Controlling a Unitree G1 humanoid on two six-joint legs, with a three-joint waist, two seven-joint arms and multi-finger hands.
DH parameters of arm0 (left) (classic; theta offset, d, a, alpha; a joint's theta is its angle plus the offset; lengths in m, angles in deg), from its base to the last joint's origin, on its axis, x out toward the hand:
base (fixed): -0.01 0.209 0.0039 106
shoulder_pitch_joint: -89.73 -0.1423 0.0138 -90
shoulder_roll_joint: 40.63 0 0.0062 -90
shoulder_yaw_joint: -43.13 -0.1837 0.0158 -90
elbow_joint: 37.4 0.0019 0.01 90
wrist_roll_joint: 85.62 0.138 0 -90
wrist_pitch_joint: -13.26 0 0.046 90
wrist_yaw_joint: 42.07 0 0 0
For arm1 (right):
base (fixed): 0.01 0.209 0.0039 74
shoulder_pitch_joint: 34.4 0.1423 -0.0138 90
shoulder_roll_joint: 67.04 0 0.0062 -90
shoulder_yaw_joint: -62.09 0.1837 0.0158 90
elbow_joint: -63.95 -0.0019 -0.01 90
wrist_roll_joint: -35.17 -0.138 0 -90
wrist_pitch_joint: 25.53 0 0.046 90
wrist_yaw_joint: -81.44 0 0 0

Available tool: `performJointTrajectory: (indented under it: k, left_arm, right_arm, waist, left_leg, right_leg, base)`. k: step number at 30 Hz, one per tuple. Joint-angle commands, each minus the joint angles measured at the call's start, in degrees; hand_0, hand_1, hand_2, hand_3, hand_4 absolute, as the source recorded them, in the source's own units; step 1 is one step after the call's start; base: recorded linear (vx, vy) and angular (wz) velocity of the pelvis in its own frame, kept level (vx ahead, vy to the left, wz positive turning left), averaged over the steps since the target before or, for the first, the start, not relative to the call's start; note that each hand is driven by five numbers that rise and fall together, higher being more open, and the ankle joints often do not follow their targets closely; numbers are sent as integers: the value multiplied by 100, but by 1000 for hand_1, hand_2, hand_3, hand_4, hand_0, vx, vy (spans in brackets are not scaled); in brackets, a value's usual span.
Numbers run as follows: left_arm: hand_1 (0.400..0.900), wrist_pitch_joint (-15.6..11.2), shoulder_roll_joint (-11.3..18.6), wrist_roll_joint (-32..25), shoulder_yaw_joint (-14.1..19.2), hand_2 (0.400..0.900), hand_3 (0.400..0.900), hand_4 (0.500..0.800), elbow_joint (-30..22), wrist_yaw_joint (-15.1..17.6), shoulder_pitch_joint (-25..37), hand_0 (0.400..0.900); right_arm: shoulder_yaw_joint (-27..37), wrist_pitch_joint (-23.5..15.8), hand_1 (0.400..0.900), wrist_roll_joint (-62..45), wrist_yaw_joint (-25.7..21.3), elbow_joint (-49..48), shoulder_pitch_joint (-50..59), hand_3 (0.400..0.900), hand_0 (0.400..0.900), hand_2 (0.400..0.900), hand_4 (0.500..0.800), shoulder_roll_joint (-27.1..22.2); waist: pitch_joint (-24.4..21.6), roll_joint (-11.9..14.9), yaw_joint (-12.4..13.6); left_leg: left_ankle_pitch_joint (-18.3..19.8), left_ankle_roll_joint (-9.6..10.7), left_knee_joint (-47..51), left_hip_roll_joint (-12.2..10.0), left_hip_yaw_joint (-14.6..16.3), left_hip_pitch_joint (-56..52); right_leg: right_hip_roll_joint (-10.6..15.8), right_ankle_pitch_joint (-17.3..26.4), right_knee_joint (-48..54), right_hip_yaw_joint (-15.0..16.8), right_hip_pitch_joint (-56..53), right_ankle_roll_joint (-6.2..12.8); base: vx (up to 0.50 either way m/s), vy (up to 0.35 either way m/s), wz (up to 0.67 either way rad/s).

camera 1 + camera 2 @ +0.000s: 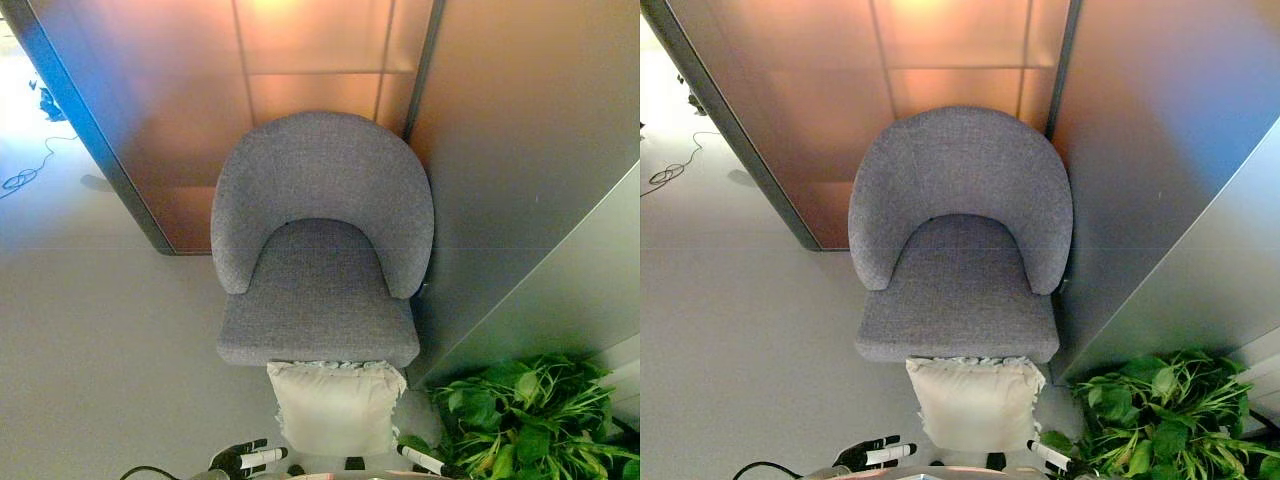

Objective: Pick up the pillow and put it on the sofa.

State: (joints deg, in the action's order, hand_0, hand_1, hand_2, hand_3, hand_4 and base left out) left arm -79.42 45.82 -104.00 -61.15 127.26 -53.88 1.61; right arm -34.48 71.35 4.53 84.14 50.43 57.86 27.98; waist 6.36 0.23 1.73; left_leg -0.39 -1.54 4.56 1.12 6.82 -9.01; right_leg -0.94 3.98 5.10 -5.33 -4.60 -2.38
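A cream pillow (336,405) with a frilled edge stands on the floor against the front of a grey fabric armchair (320,270). The chair seat is bare. My left hand (245,458) shows at the bottom edge, just left of the pillow's lower corner, fingers straight and spread, not touching it. My right hand (425,461) pokes in at the bottom right of the pillow, only a straight white-tipped finger visible, close to the pillow's lower right corner.
A leafy green plant (525,420) stands at the right of the pillow. Glass wall panels (300,60) rise behind the chair, and a grey wall (560,270) closes the right side. Open grey floor (100,350) lies to the left.
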Motion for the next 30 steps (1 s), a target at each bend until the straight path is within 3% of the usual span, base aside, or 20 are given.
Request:
performJointTrajectory:
  k: [1, 8, 13, 20, 24, 30]
  left_arm:
    - [900, -174, -56, -97, 37, 900, 900, 800, 111, 11, 368, 900]
    - [900, -199, -26, -23, 93, 900, 900, 800, 128, 203, 346, 900]
    - [900, -268, -16, 51, 114, 900, 900, 800, 152, 246, 324, 900]
    - [900, -232, 5, 167, 3, 900, 900, 800, 44, 487, 267, 900]
    - [900, -197, 81, 69, -80, 900, 900, 800, -104, 566, 225, 900]
    - [900, -301, 283, -399, -250, 900, 900, 800, -379, 649, 594, 900]
  right_arm:
    - [-227, -103, 900, 64, -65, 244, 442, 900, 900, 900, 800, -193]
    - [-224, -219, 900, 9, -46, 183, 421, 900, 900, 900, 800, -209]
    - [-353, -796, 900, 808, -157, 16, 414, 900, 900, 900, 800, -229]
    - [-979, -1625, 900, 2507, -957, -643, 478, 900, 900, 900, 800, -383]
    - [-1331, -1647, 900, 3356, -1664, -1175, 584, 900, 900, 900, 800, -561]
    - [-1706, -1483, 900, 4003, -2692, -2061, 1281, 900, 900, 900, 800, -970]
  waist:
    - [-79, 43, -33]
    - [-37, 44, -34]
    - [-12, 48, -45]
    - [105, 113, 5]
    - [279, 160, 52]
    - [1104, 185, 96]
  left_leg:
    - [92, 46, -17, 88, -538, 238]
    - [84, 51, -33, 89, -537, 265]
    - [89, 51, -56, 101, -528, 292]
    - [104, 26, -116, 134, -554, 379]
    - [127, 3, -252, 148, -523, 579]
    - [171, -49, -886, 206, -425, 1506]
  right_leg:
    - [279, -384, -280, -156, -158, 539]
    - [282, -383, -296, -166, -138, 542]
    - [289, -386, -305, -153, -115, 542]
    - [322, -366, -326, -173, -52, 558]
    - [354, -358, -420, -182, 121, 571]
    - [417, -343, -872, -151, 957, 525]
  base:
    - [0, 0, 0]
    - [0, 0, 0]
    - [13, 2, 0]
    - [45, -16, 6]
    - [21, -30, 9]
    - [-147, -38, 12]
